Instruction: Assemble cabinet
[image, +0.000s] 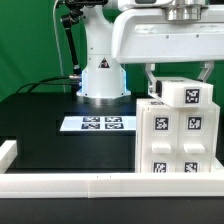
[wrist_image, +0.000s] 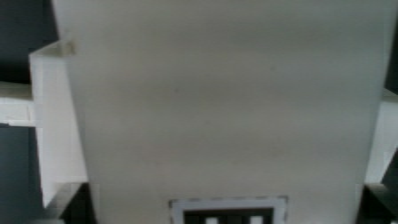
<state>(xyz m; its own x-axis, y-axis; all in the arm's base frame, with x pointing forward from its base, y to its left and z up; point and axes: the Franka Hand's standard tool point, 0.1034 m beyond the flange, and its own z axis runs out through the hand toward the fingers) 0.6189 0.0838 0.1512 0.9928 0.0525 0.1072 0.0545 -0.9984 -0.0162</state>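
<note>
My gripper (image: 178, 68) sits directly above the cabinet (image: 178, 135), fingers (image: 150, 78) straddling its top block; whether they clamp it, I cannot tell. Cabinet stands upright on the black tabletop (image: 40, 120), at 3 o'clock of the marker board (image: 96, 124), against the white border rail (image: 90, 184). Wrist view: white cabinet panel (wrist_image: 214, 100) fills frame, 1 tag (wrist_image: 228, 212) partly visible.

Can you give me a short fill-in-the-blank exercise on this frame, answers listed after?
1. The cabinet stands at the exterior view's ____ side.
2. The marker board lies flat on the ____ table.
3. The tool sits directly ____ the cabinet.
4. The cabinet's tags are black and ____.

Answers: right; black; above; white
</note>
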